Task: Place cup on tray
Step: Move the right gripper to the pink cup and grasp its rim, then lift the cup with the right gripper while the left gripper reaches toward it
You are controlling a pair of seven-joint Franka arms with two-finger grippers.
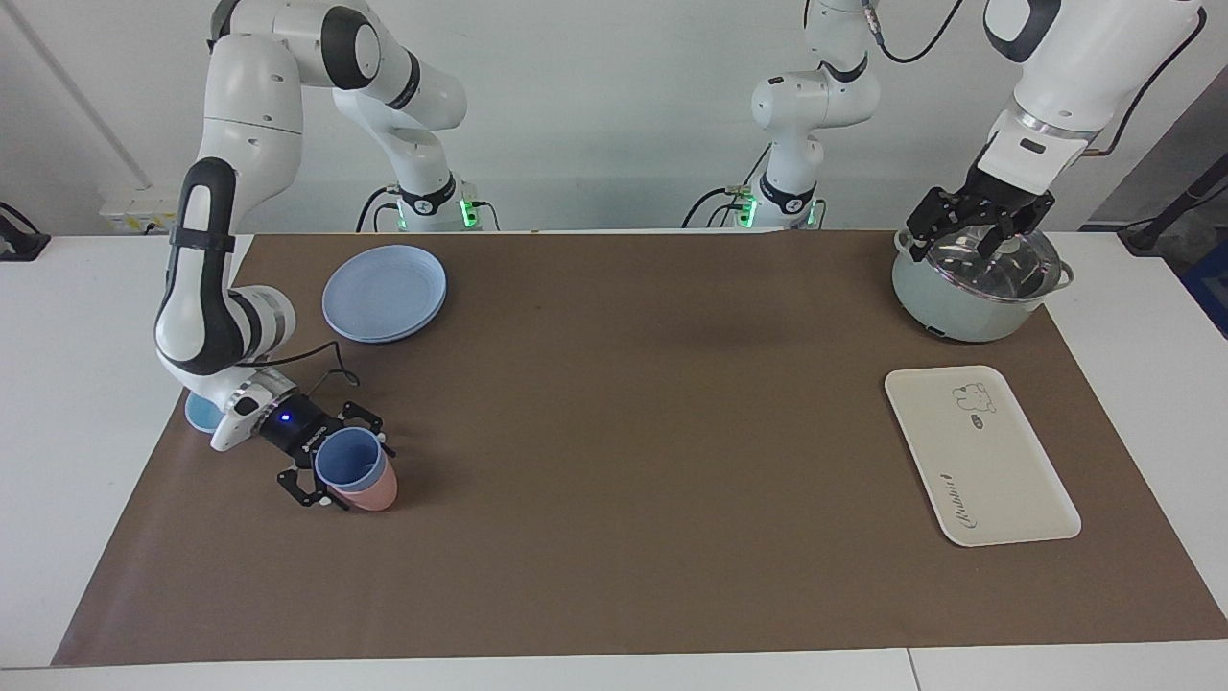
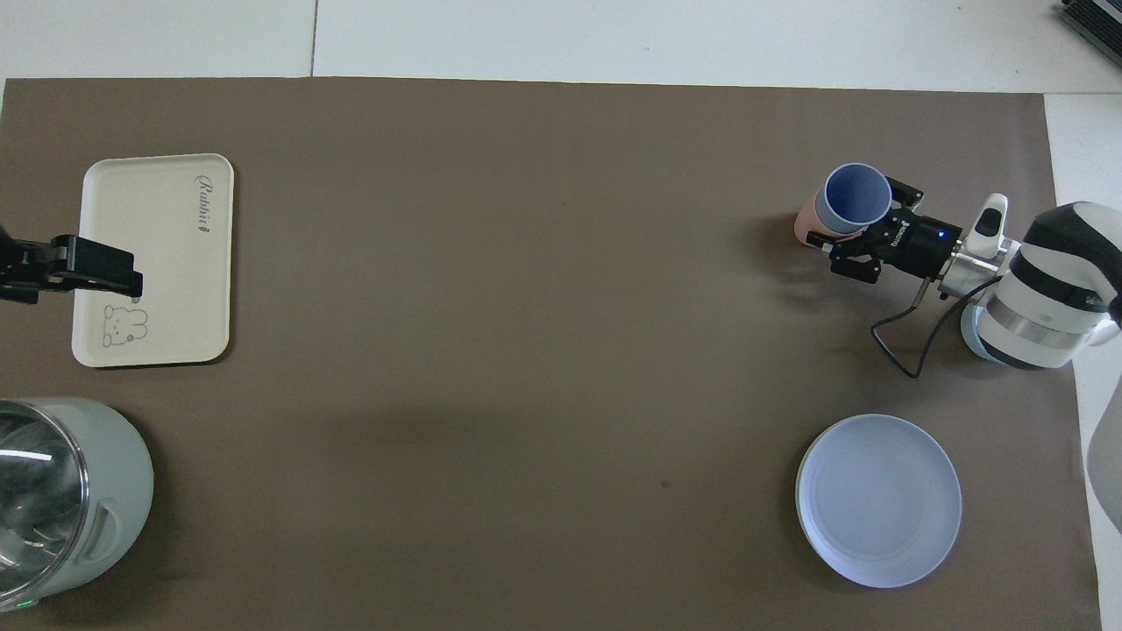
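The periwinkle-blue cup [image 1: 350,461] stands upright, nested in a salmon-pink cup [image 1: 376,494], toward the right arm's end of the table. It also shows in the overhead view [image 2: 855,197]. My right gripper [image 1: 347,468] lies low and level, open, with one finger on each side of the blue cup; it shows in the overhead view too [image 2: 861,221]. The cream tray [image 1: 979,461] lies bare toward the left arm's end, also seen in the overhead view [image 2: 149,237]. My left gripper [image 1: 979,233] is open and hangs high over the tray.
A pale green pot [image 1: 969,293] with a glass lid stands nearer to the robots than the tray. A round blue plate [image 1: 384,293] lies nearer to the robots than the cups. A low light-blue bowl [image 1: 200,413] sits partly under the right arm.
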